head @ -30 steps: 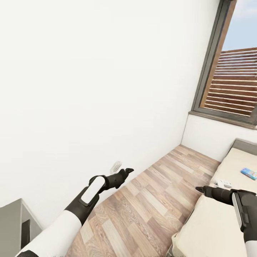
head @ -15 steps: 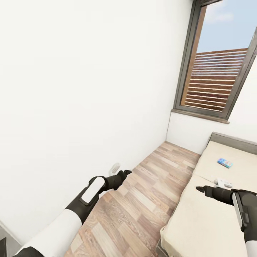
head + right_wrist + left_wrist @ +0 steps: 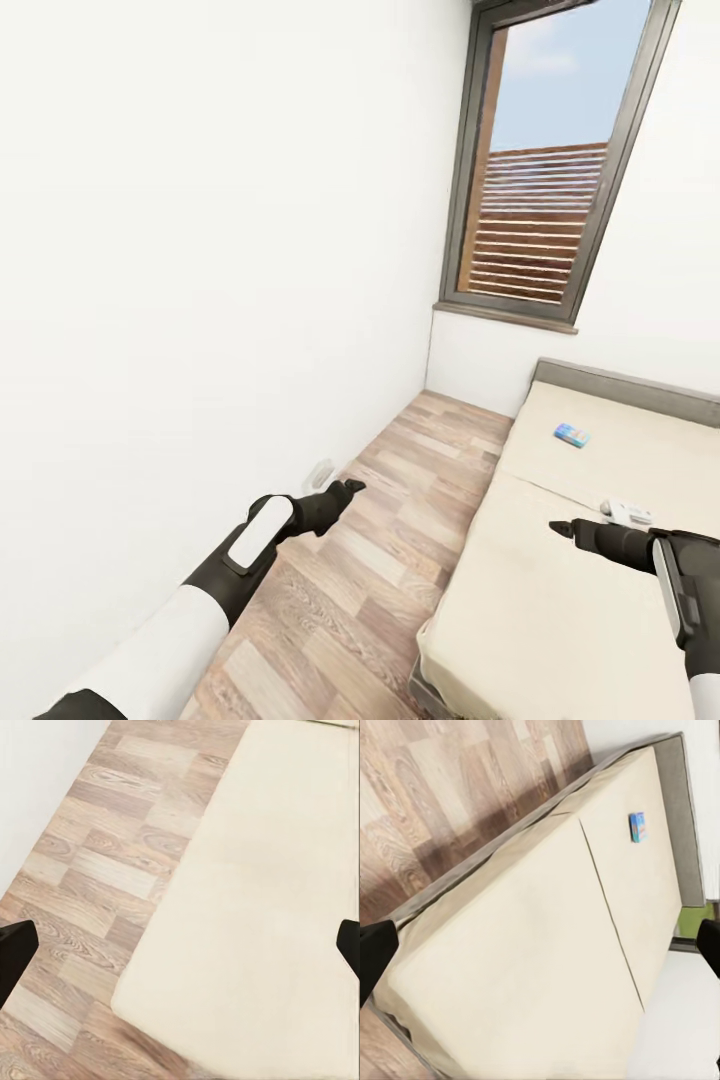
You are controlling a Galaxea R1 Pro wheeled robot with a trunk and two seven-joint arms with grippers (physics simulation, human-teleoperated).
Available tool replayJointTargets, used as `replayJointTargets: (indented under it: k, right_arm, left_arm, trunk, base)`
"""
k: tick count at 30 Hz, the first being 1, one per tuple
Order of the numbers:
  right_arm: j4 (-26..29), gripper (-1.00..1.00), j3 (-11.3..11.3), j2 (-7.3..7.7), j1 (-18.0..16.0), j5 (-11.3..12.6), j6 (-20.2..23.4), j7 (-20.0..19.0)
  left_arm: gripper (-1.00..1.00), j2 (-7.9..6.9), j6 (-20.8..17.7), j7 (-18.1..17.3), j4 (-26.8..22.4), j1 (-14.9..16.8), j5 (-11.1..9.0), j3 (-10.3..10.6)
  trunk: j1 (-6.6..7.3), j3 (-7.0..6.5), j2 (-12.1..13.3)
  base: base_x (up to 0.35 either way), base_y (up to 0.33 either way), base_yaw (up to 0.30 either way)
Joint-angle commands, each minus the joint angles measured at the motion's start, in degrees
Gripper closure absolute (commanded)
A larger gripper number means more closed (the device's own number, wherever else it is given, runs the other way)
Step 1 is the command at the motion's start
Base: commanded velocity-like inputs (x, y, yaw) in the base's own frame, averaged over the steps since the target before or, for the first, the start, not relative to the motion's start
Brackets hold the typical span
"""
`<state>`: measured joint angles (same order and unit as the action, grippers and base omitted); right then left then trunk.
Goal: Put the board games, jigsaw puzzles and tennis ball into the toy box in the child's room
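A small blue board game (image 3: 572, 434) lies flat on the cream bed (image 3: 560, 600), toward its head end; the left wrist view shows the same blue box (image 3: 637, 826) on the mattress (image 3: 525, 967). The white piece just beyond my right arm is part of its wrist. My right gripper (image 3: 555, 526) hovers over the mattress, open and holding nothing; in its wrist view the gripper (image 3: 180, 945) has bare mattress and floor between the wide-apart fingers. My left gripper (image 3: 350, 487) is over the floor beside the wall, open and holding nothing, also seen as (image 3: 540, 945).
A strip of wood floor (image 3: 400, 520) runs between the white wall (image 3: 200, 300) on the left and the bed. A tall dark-framed window (image 3: 540, 170) closes the far end, above the grey headboard (image 3: 620, 385). The white piece near my left gripper is part of that arm's wrist.
The head view has swung to the right: window and bed slid left in the picture and more mattress shows. Both arms keep the same pose; nothing was grasped.
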<state>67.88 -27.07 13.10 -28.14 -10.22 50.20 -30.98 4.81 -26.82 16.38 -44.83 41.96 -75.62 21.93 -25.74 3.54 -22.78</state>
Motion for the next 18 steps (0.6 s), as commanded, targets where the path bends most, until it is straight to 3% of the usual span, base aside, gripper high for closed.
replayJointTargets:
  k: [1, 6, 11, 12, 15, 16, 18]
  right_arm:
    - [0.05, -1.0, -0.08, 0.01, -0.07, -0.61, 0.16, -0.56]
    - [0.02, -1.0, -0.06, 0.07, -0.07, -0.65, 0.16, -0.57]
    - [-0.38, -1.0, -0.02, -0.01, -0.11, -0.73, 0.31, -0.53]
    - [-2.6, -1.0, 0.07, -0.57, -1.86, -0.77, 0.75, -0.45]
    - [-4.52, -1.0, 0.2, -1.62, -3.72, -0.85, 0.85, -0.31]
    - [-7.09, -1.0, 0.36, -3.39, -5.7, -1.1, 0.9, 0.61]
    - [-10.62, -1.0, 0.66, -5.11, -7.56, -1.64, 0.75, 3.11]
  left_arm:
    - [-1.0, -0.03, -0.03, 0.95, -0.1, 0.05, -0.66, 0.07]
    - [-1.0, -0.15, -0.06, 3.37, -0.09, 0.05, -0.9, -0.18]
    - [-1.0, -0.32, -0.1, 6.94, -0.08, 0.02, -1.09, -2.3]
    - [-1.0, -0.43, -0.3, 10.07, -0.08, -0.17, -0.97, -4.62]
    - [-1.0, -0.44, -0.43, 10.73, -0.08, -0.44, -0.8, -5.09]
    - [-1.0, -0.4, -0.52, 11.08, -0.08, -0.97, -0.67, -5.29]
    - [-1.0, -0.34, -0.55, 11.22, -0.08, -1.6, -0.59, -5.1]
  trunk:
    - [-0.04, 0.14, -0.14]
    - [-0.04, 0.14, -0.14]
    - [-0.04, 0.14, -0.14]
    - [-0.04, 0.14, -0.14]
    - [-0.04, 0.14, -0.14]
    - [-0.04, 0.14, -0.14]
    - [-0.04, 0.14, -0.14]
  base:
    - [0.0, 0.0, -0.288]
    - [0.0, 0.0, -0.289]
    - [0.0, 0.0, -0.291]
    - [0.0, 0.0, -0.291]
    - [0.0, 0.0, -0.291]
    - [0.0, 0.0, -0.291]
    - [0.0, 0.0, -0.291]
